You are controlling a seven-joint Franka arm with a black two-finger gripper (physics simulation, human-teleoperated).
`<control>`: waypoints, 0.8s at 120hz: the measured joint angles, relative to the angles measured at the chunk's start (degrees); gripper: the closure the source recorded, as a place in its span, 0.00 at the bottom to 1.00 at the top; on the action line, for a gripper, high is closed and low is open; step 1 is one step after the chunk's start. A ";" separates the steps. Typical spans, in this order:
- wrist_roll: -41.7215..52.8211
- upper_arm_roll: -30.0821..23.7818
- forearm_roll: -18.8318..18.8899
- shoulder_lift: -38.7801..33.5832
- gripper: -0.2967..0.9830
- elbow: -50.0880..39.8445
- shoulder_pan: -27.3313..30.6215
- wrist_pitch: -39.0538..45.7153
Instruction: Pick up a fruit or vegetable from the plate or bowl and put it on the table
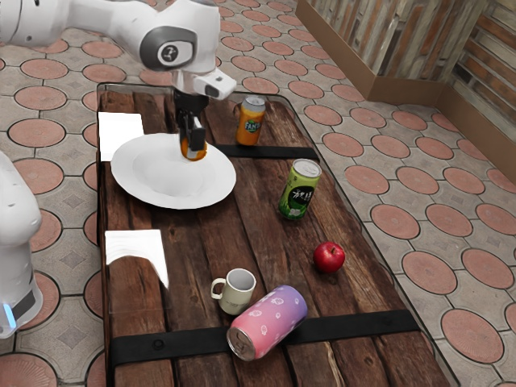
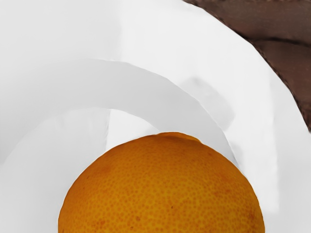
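My gripper (image 1: 193, 140) is over the white plate (image 1: 133, 179), at the side away from the exterior view's camera, pointing down. It is shut on an orange (image 1: 188, 153), with one dark finger across the fruit's near face; the far finger is mostly hidden. In the wrist view the orange (image 2: 163, 189) is large at the lower edge, with the plate (image 2: 243, 73) behind it. Whether the fruit's underside touches the plate cannot be told.
On the wooden table (image 1: 258, 226) stand an orange can (image 1: 251, 121), a green can (image 1: 300, 190) and a mug (image 1: 237, 292). A red apple (image 1: 329, 257) and a tipped pink-purple can (image 1: 268, 322) lie nearer the camera.
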 joint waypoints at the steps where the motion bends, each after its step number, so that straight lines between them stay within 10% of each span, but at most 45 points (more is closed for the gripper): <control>1: -0.04 -0.36 0.04 0.06 0.51 0.48 -0.03 -0.12; 52: -1.73 -13.02 0.39 22.03 0.51 19.00 -5.27 -2.31; 86: -1.91 -13.37 -0.25 23.16 0.27 19.92 -5.27 -1.92; 96: -1.78 -13.26 3.32 23.07 0.25 33.50 -6.31 -4.96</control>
